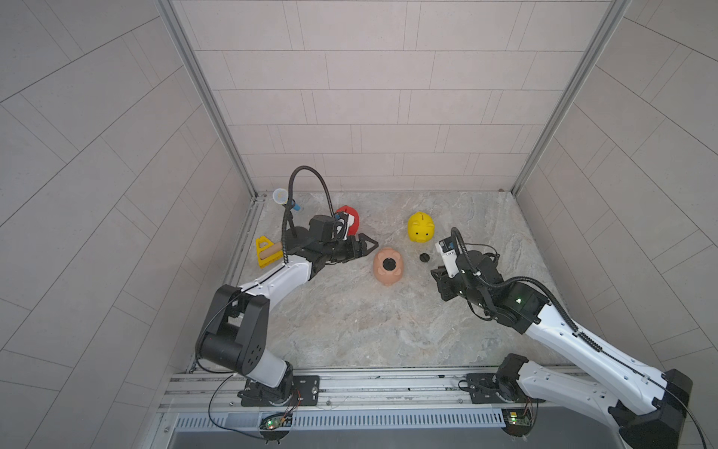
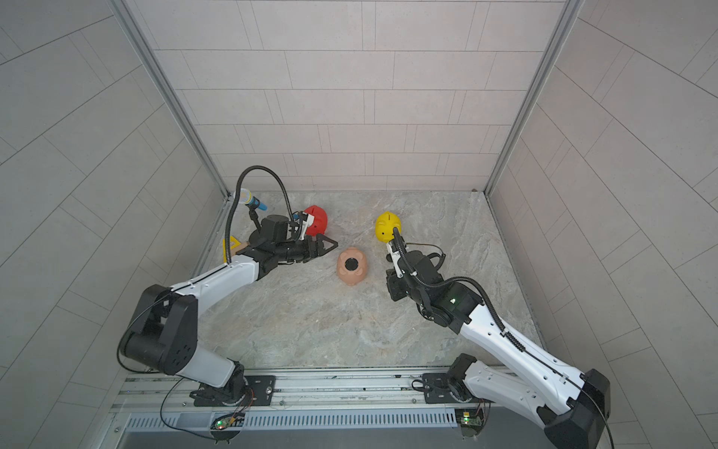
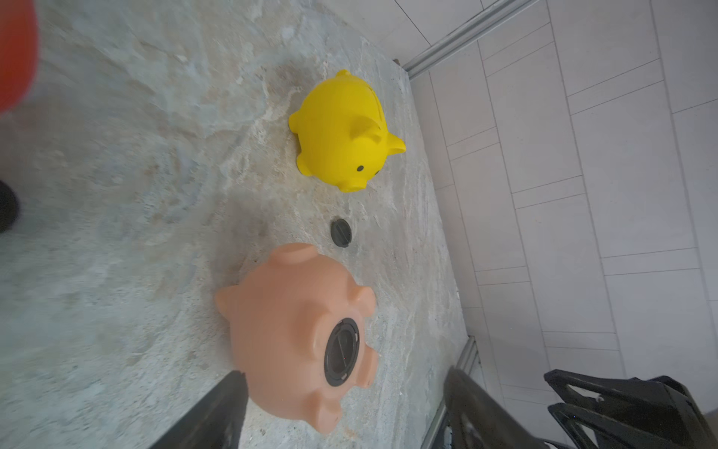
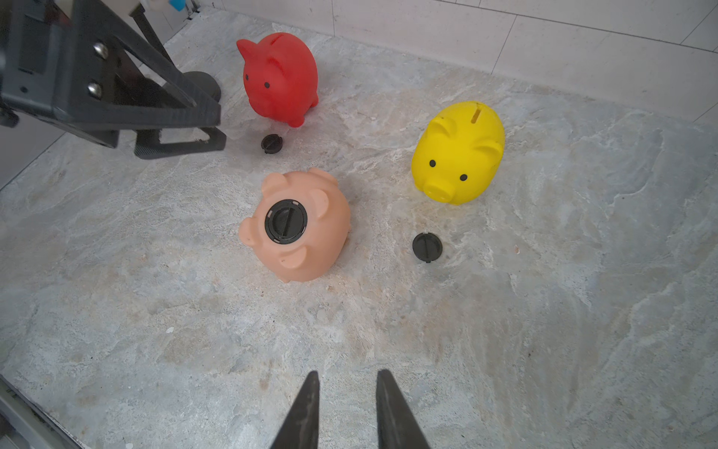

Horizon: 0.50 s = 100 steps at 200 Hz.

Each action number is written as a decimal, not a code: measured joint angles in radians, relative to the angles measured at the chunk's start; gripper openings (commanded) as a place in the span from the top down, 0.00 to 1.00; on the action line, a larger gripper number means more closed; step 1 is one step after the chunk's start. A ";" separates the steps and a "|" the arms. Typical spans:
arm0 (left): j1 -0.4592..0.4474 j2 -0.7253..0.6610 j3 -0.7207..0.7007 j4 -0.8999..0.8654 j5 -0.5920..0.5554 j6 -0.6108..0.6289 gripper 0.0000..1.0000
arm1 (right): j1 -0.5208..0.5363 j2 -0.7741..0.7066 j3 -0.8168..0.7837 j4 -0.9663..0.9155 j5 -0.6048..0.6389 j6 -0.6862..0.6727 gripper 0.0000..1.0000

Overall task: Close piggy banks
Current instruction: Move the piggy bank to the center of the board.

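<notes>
Right gripper: slim gap, empty
Left gripper: wide apart, empty
Peach pig: plugged, prob done
Red pig, yellow pig: plugs loose

Marbled tabletop bears red pig, yellow pig, overturned peach pig, two black caps.

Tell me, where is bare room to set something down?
The near half of the table, from pink pig to front rail, is bare; so is the far right corner behind the yellow pig. Crowded: around the red pig, far left.
</notes>
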 measured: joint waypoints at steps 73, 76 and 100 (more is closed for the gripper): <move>-0.046 -0.272 0.069 -0.337 -0.439 0.159 0.06 | -0.013 -0.042 0.000 0.000 -0.025 0.005 0.75; -0.052 -0.284 0.068 -0.349 -0.462 0.164 0.06 | -0.013 -0.048 0.000 0.000 -0.025 0.005 0.75; -0.128 -0.374 0.056 -0.417 -0.665 0.200 0.04 | -0.019 -0.080 0.000 0.001 -0.026 0.011 0.77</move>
